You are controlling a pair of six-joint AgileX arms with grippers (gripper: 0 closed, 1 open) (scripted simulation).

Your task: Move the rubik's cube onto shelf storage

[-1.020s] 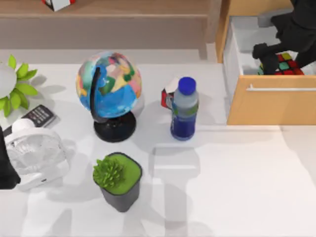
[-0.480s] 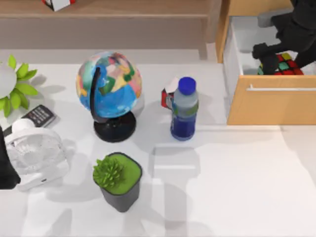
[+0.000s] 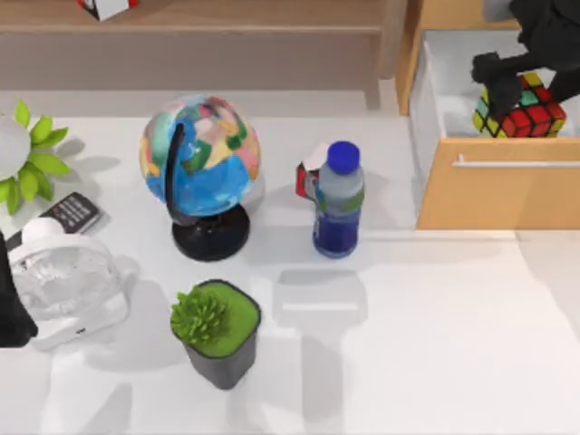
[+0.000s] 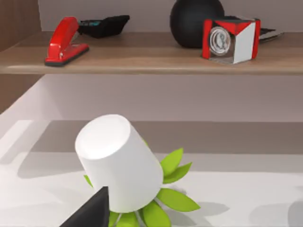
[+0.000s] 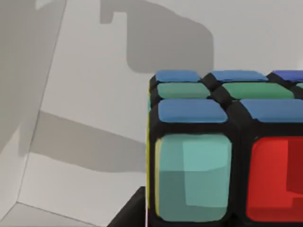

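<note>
Our right gripper (image 3: 518,89) is clamped on the cube (image 3: 524,109), which is still inside the open drawer (image 3: 435,100) at the right of the surface. To do this step well we should raise the cube fully clear of the drawer's front panel before swinging toward the shelf (image 3: 227,18), which runs along the back, left of the drawer. We should then carry it high enough to pass the shelf's upright post (image 3: 391,45). The cube is small, with a black grid; yellow, green and red tiles show from above, blue and teal ones up close. Our left arm stays parked left of the drawer, by the white pot (image 4: 118,163); we cannot tell how its gripper stands.
</note>
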